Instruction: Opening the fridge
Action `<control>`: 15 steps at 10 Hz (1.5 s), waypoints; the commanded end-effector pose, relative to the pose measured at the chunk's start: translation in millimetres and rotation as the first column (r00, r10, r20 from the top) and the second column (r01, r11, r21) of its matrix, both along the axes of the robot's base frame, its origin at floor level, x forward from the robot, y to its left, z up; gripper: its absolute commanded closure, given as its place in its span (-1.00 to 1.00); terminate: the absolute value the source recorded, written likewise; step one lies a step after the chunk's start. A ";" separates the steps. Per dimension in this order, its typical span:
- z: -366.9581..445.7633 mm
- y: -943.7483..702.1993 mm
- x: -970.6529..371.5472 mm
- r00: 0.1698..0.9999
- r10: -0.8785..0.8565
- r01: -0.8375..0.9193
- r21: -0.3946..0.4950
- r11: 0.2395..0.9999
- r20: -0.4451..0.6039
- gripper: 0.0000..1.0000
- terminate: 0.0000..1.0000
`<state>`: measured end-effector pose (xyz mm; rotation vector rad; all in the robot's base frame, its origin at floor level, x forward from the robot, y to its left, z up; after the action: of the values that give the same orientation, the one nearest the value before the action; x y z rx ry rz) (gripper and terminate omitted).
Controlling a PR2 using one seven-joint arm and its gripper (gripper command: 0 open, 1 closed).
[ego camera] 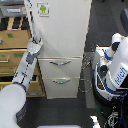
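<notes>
The tall white fridge (62, 30) stands in the middle, with a green-and-white sticker (43, 8) on its upper door. Two lower drawers carry curved silver handles (60, 63), and both look shut. A long silver-and-dark handle (32, 20) runs down the upper door's edge on the exterior view's left. My arm reaches up from the lower left. My gripper (36, 45) is at the lower end of that handle, at the door's bottom corner. Its fingers are too blurred to show whether they close on the handle. The upper door looks shut or nearly so.
A wooden drawer cabinet (12, 47) stands directly beside the fridge on the exterior view's left, behind my arm. Another white and blue robot (114, 67) with cables stands on the exterior view's right, near the fridge's side. The floor is dark.
</notes>
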<state>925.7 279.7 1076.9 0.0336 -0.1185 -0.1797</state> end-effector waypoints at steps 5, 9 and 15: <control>-2.4 -4.4 -0.4 0.999 -0.031 0.030 -0.064 0.997 -0.021 1.00 -1.00; -3.0 -4.1 -2.1 0.999 -0.030 0.028 -0.056 0.998 -0.024 1.00 -1.00; 13.8 -14.7 -33.1 0.996 -0.084 0.084 -0.059 0.995 0.001 1.00 -1.00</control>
<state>924.3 288.7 1076.3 -0.0209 -0.1019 -0.1808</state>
